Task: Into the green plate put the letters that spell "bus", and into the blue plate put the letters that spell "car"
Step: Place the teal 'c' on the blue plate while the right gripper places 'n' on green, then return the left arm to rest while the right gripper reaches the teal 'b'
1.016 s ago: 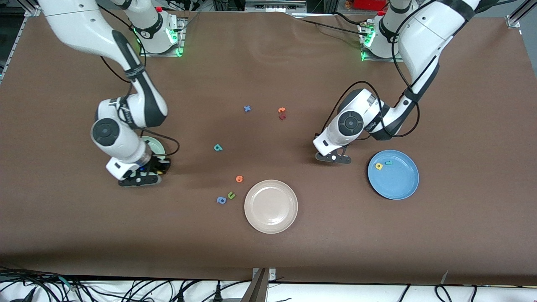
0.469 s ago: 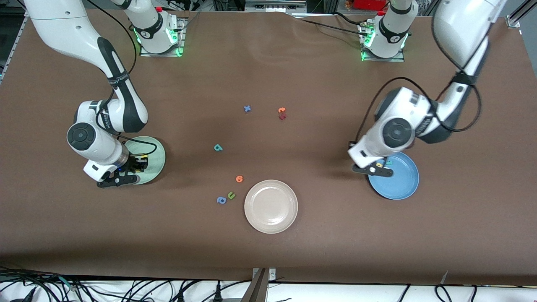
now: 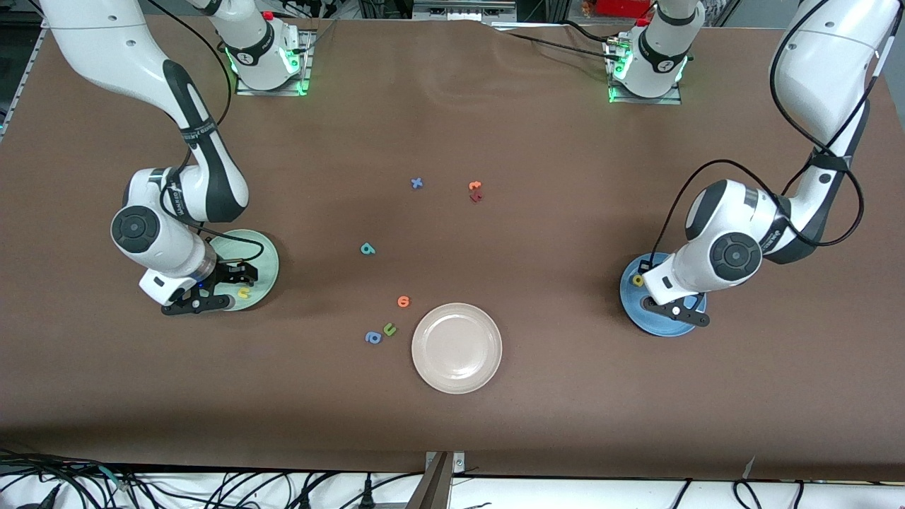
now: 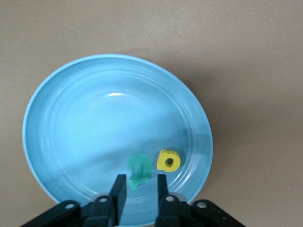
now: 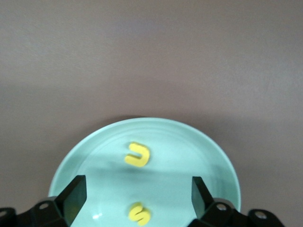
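Note:
My right gripper [image 3: 218,288] hangs open over the green plate [image 3: 266,257]. On that plate [image 5: 194,156] lie a yellow u [image 5: 138,155] and a yellow s [image 5: 139,215], both free of the wide-open right gripper [image 5: 137,185]. My left gripper [image 3: 673,309] is low over the blue plate [image 3: 631,301]. In the left wrist view a yellow a [image 4: 169,160] rests on the blue plate [image 4: 94,118]. A blurred teal letter [image 4: 139,171] sits just off the tips of the left gripper [image 4: 140,183], whose jaws stand slightly apart. A teal b [image 3: 367,248] lies mid-table.
A beige-white plate [image 3: 457,347] sits near the front camera. Beside it lie an orange letter [image 3: 403,301], an olive u [image 3: 389,329] and a blue a [image 3: 372,338]. A blue x [image 3: 417,183] and orange and red letters [image 3: 475,191] lie nearer the robots' bases.
The left arm swung from mid-table to over the blue plate and its jaws parted. The right gripper shifted over the green plate and opened; the yellow u now lies on that plate.

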Controlling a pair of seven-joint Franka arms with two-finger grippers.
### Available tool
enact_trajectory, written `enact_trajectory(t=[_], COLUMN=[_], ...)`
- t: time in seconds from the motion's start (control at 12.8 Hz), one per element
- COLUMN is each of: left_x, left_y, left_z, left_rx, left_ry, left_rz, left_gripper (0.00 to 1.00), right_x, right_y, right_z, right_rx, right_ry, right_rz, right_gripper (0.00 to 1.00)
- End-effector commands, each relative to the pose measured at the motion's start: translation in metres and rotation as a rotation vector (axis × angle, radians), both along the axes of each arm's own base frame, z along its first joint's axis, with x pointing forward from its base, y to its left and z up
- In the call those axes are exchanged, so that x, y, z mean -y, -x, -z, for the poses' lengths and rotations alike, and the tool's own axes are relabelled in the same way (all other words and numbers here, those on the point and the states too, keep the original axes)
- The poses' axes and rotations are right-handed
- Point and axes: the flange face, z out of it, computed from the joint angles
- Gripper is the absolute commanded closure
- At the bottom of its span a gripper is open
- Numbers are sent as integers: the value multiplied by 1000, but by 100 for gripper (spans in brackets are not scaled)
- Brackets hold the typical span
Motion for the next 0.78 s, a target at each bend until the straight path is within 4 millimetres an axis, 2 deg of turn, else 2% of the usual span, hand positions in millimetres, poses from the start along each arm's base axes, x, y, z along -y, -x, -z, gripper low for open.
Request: enact_trajectory(t=[0.0,0.16,0.23,0.47,0.7], left_x=[6,17,29,28,23], left_y=[-8,-10,-9,-14,-4], left_z=[-12,-36,-61,-122,-206], left_rx=[23,13,-6,-122,-107], left_ry=[-7,-4,1,64,33], left_rz=[38,34,22,-77,-103], left_gripper=[0,0,0,0,0], right_x=[-59,-111,-134,-193,-237], right_y=[17,29,35,54,72], right_z=[-26,-28,-29,-24,5], right_rx=[4,13,17,40,56], right_ry=[-30,-57,-68,-84,-102], right_rz=[120,207,246,337,371], right_gripper=[1,1,1,0,0])
